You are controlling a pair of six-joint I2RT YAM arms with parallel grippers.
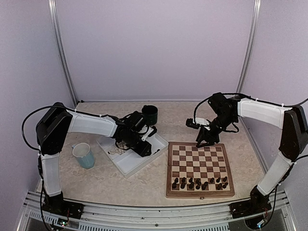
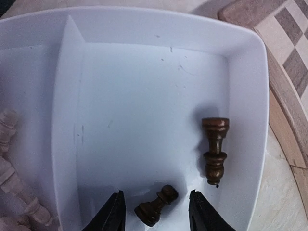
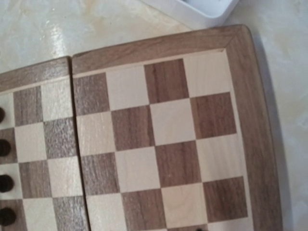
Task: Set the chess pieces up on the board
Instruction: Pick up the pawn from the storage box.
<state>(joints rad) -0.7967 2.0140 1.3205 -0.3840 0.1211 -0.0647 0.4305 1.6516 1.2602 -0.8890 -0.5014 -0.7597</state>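
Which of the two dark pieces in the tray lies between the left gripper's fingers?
The short dark pawn, lying on its side; the taller dark piece lies outside the fingers, farther away.

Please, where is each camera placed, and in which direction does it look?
Top external: above and behind the arms, looking down on the table; left arm and right arm show.
Left wrist: on the left arm, looking down into the white tray at two dark chess pieces; its fingers show.
Right wrist: on the right arm, looking down at the board; no fingers show.
Shared: both wrist views catch tray and board.
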